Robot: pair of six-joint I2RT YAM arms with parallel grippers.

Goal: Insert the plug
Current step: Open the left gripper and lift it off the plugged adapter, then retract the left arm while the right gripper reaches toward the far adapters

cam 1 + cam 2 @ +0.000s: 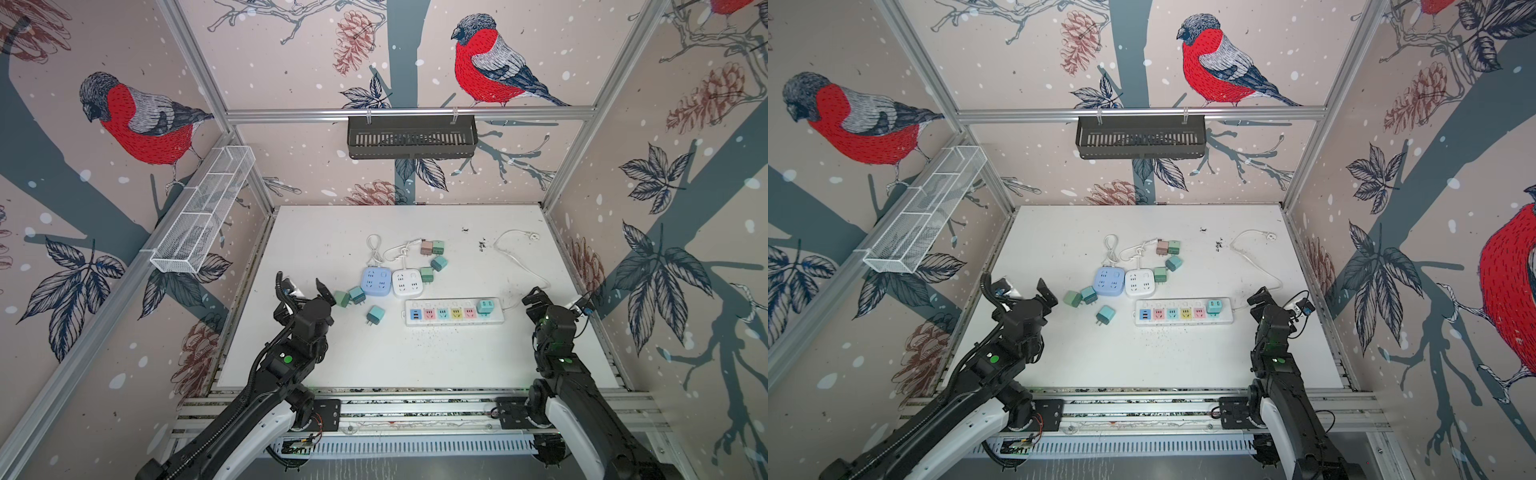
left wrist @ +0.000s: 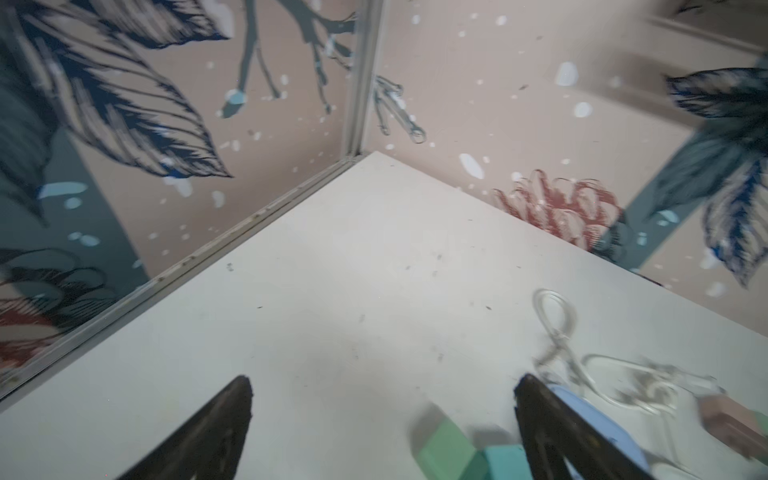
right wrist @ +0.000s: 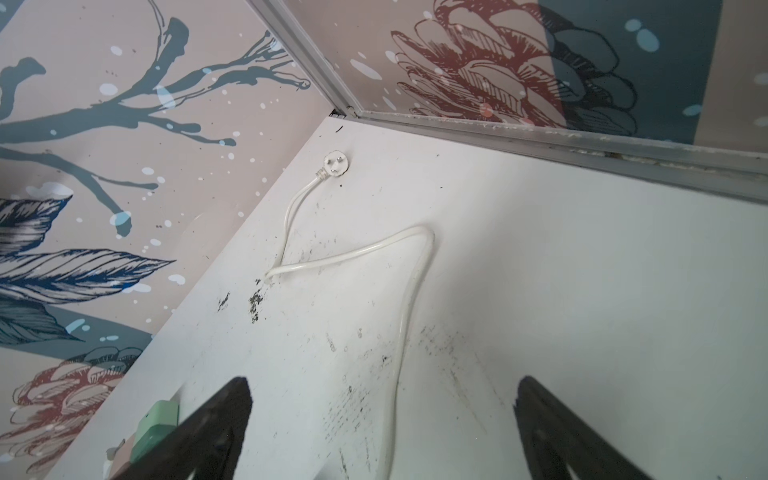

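While both jaws stood spread and empty, the left gripper (image 2: 384, 380) hid part of the blue cube socket (image 2: 598, 419); two blurred plugs (image 2: 446, 446) were cut off. The right gripper (image 3: 384, 380) hung above the white cable (image 3: 411, 303). The loose teal plug (image 1: 375, 314) lay near the power strip (image 1: 453, 319).

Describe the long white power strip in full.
The long white power strip, plastic by its look, lies flat and face up on the table, running left to right. Its face shows a blue USB block at the left, then pink, teal, yellow and pink sockets. A teal adapter sits on the right-end socket. Its white cord leaves the right end, ending in a round plug.
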